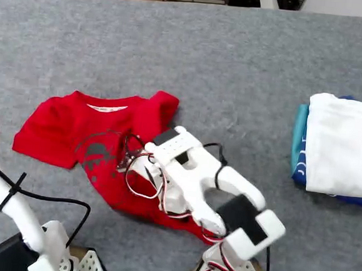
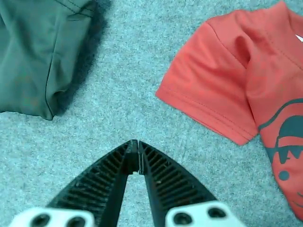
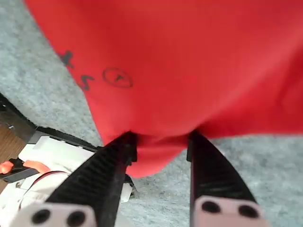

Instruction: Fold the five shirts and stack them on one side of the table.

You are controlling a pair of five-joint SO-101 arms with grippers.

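While both arms sit at the near edge of the grey table, this is how things stand from where I watch.

Right gripper: part open around the red shirt's hem. A thick fold of cloth is bunched between the two fingers, which have not yet closed on it.
Red shirt: spread print-up on the table, collar on the far side from the right gripper, near hem under the right arm.
Left gripper: clenched on nothing, tips meeting, over bare table.
Red sleeve: ahead of the left gripper and off to one side, near but not touching.
Dark green garment: ahead of the left gripper on the other side, rumpled, apart from the red shirt.
Folded stack: a white shirt on top of blue and teal ones, well apart from the right gripper, off to its right.
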